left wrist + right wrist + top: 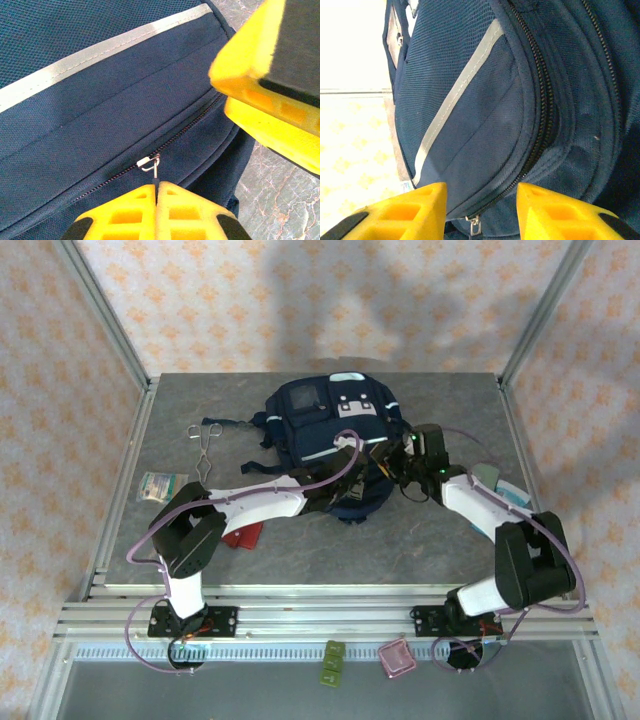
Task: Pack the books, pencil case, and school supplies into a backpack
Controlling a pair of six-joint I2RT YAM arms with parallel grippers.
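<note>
We see the navy backpack (330, 410) lying flat near the middle of the grey desk (300, 550), with both arms reaching in over its near end. In the left wrist view, the left end effector (156, 189) has its yellow fingers pressed together, clamped on the dark zipper pull (155, 176) that hangs from a small metal slider. The teeth look meshed on only one side of that slider. A grey reflective stripe (100, 52) runs across the fabric above it.

The right end effector (480, 192) has its fingers well apart and holds nothing. It sits over the curved zipper line at the backpack's edge, and one yellow finger of it shows just beside the left one in the left wrist view.

The red square item (243, 534) lies on the desk under the left arm. Metal forceps (206, 445) lie to the left of the backpack.
</note>
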